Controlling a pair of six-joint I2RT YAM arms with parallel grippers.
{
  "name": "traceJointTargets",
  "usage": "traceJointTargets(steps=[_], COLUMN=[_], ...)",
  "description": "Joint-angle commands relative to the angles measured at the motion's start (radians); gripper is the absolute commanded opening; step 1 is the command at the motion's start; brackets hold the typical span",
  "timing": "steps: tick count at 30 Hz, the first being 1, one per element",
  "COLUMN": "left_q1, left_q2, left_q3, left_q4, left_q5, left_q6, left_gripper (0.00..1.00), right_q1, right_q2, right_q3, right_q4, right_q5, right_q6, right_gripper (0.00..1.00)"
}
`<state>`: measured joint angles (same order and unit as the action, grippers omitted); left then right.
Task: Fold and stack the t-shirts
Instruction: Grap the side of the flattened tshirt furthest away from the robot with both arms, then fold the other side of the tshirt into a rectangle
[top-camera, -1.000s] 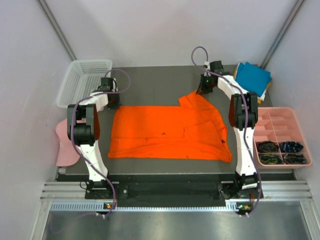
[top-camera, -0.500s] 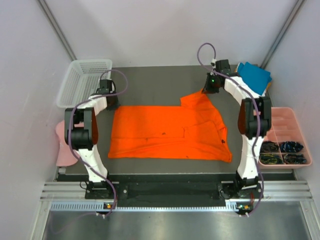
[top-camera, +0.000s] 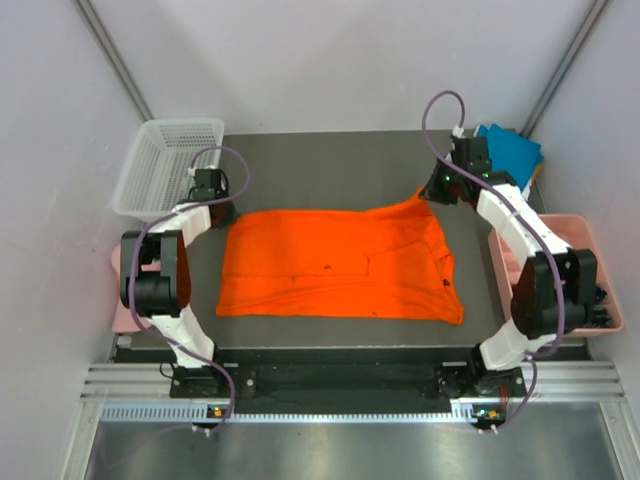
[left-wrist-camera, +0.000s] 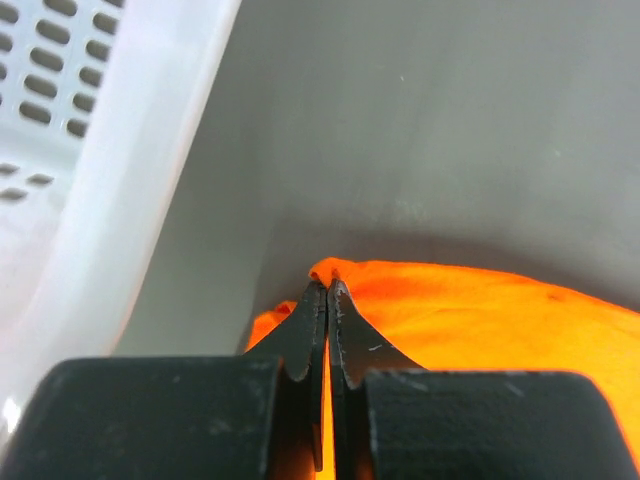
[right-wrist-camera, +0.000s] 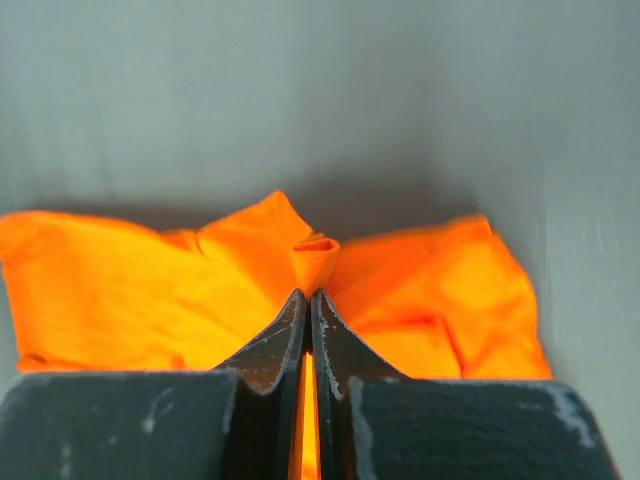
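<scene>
Left gripper (left-wrist-camera: 327, 287) pinched shut on far-left corner of orange t-shirt (top-camera: 340, 265), right gripper (right-wrist-camera: 308, 295) pinched shut on its far-right corner, garment spread across dark table (top-camera: 320, 160), white basket (top-camera: 165, 160) far left, pink tray (top-camera: 575, 228) right, teal t-shirt (top-camera: 510, 152) far right, pink cap (top-camera: 122, 295) left.

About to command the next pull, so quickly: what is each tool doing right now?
Left tool: closed, pinching the far left corner of the orange t-shirt.
Right tool: closed, pinching the orange t-shirt's far right corner.
</scene>
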<state>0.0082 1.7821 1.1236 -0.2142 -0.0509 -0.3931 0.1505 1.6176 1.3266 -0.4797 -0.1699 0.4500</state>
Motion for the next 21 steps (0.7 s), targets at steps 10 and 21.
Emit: traceJointTargets(steps=[10,21], left_q1=[-0.004,-0.005], left_q2=[-0.242,-0.417], left_q3=[-0.114,-0.254], left_q4=[0.058,0.019], left_q5=[-0.029,-0.047], left_q6=[-0.092,-0.118], left_gripper=[0.0,0.0], right_q1=[0.058,0.058], right_q2=[-0.392,-0.625], right_q3=[-0.251,-0.356], right_q4=[-0.077,-0.224], right_q5=[0.049,0.086], right_q6=[0.019,0.03], right_gripper=[0.0,0.0])
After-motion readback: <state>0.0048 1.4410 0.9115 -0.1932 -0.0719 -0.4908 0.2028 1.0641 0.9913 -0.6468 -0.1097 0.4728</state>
